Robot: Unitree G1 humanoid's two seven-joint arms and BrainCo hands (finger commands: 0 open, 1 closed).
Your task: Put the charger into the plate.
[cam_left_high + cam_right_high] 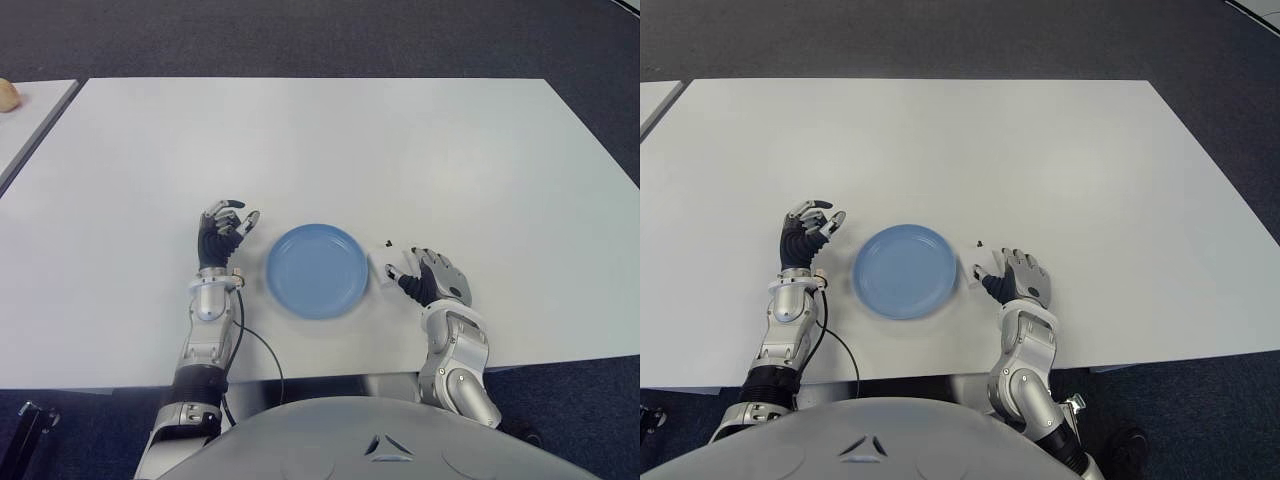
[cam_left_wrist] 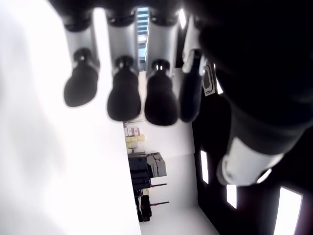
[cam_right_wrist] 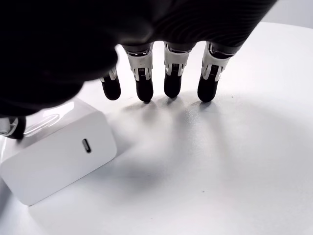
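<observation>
A white block charger (image 1: 383, 268) lies on the white table (image 1: 300, 140) just right of the blue plate (image 1: 318, 270), which holds nothing. My right hand (image 1: 412, 272) sits beside the charger on its right. In the right wrist view the fingertips (image 3: 144, 92) reach down to the tabletop past the charger (image 3: 58, 156), with the thumb close to the charger's edge; nothing is grasped. My left hand (image 1: 225, 232) shows left of the plate, its fingers (image 2: 122, 100) relaxed and holding nothing.
A second table edge with a tan object (image 1: 8, 95) shows at the far left. A black cable (image 1: 265, 355) hangs off the table's front edge near my left arm. Dark carpet surrounds the table.
</observation>
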